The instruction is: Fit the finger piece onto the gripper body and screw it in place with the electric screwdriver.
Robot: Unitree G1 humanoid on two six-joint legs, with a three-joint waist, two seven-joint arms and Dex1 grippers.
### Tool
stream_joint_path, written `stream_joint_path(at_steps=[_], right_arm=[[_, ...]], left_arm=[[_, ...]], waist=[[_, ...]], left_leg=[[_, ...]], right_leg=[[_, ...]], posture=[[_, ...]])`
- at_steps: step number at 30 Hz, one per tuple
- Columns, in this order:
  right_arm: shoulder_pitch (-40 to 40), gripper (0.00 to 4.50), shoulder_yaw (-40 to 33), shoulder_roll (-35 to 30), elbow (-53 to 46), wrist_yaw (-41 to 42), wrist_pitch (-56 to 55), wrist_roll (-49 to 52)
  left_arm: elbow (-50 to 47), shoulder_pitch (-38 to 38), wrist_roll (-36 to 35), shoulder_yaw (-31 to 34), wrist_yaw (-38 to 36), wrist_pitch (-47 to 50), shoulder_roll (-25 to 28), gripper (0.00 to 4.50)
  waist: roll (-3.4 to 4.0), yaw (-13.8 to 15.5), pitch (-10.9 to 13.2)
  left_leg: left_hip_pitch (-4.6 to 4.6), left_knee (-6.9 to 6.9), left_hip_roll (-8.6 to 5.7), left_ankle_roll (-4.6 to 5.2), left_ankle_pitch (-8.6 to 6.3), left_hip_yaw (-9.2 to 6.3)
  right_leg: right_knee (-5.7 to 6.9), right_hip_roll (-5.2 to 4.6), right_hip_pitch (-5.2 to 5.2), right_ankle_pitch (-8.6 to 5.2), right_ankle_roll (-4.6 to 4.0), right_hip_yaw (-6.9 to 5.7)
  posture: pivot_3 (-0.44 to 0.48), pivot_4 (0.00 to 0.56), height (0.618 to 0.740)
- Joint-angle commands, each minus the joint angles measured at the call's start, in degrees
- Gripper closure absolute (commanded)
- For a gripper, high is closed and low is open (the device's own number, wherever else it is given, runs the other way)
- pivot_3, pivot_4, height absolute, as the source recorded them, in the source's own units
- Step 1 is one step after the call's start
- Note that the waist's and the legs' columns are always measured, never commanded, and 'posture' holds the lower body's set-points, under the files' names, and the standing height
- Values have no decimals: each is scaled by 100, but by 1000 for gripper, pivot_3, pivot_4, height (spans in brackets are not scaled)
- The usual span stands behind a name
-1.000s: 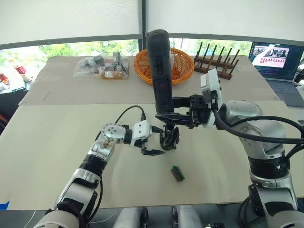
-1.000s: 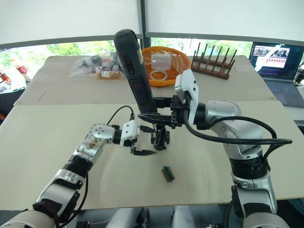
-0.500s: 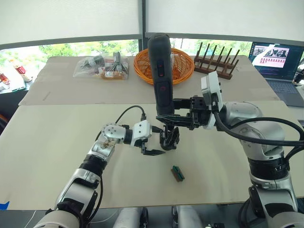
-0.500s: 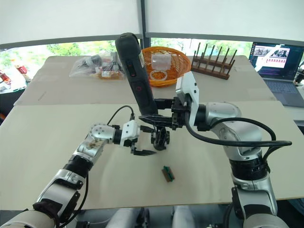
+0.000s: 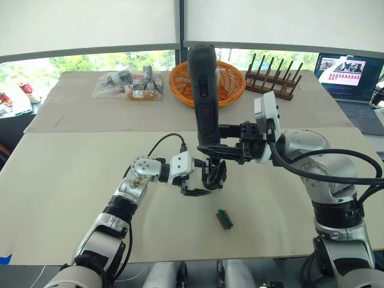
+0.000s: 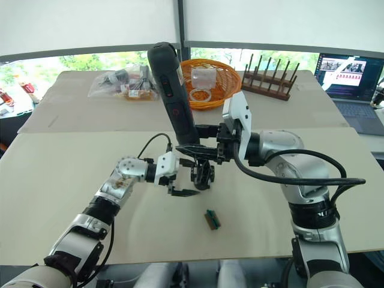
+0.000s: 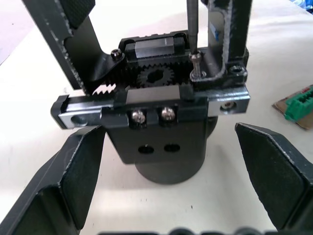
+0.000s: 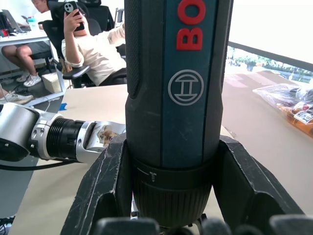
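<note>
Gripper body [image 7: 166, 122], black with exposed gear, sits between spread left fingers [image 7: 264, 166]; right fingers [image 8: 244, 181] clamp upright electric screwdriver [image 5: 203, 90].

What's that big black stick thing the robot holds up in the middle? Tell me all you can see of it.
It is an electric screwdriver: a thick, dark, pen-shaped body of what looks like plastic, with red lettering and a round logo. The right hand clamps its lower end, holding it nearly upright. Its thin metal bit points down onto a screw on the small black gripper body standing on the table, in front of the open left hand.

Office: laptop [image 5: 351, 78], seated person [image 8: 93, 46].
</note>
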Motion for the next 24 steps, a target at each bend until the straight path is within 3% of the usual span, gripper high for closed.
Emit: stream_joint_path(at_steps=[1,12,21,24], right_arm=[[-3,2608,-102,40,-229,-71,-67,138],[-52,2608,-60,94,-271,-177,-34,151],[367,2608,-140,-41,-434,-67,-507,-48],[506,2608,-190,-18,-497,-110,-641,-11]], left_arm=[[16,-105,69,-22,108,-126,-89,0],[103,-142,107,-5,173,-178,-127,0],[173,-147,9,39,189,-88,-197,0],[308,-182,-8,43,191,-111,-271,911]], waist=[[0,-1,0],[0,-1,0],[-1,5,0],[-1,6,0]], left_leg=[[0,0,0,0,0,0],[0,0,0,0,0,0],[0,0,-1,0,0,-1],[2,1,-2,0,0,-1]], right_leg=[[0,0,0,0,0,0],[0,0,-1,0,0,0],[-1,0,1,0,0,-1],[-1,-1,3,0,0,-1]], posture=[[0,150,740],[0,150,740],[0,150,740],[0,150,740]])
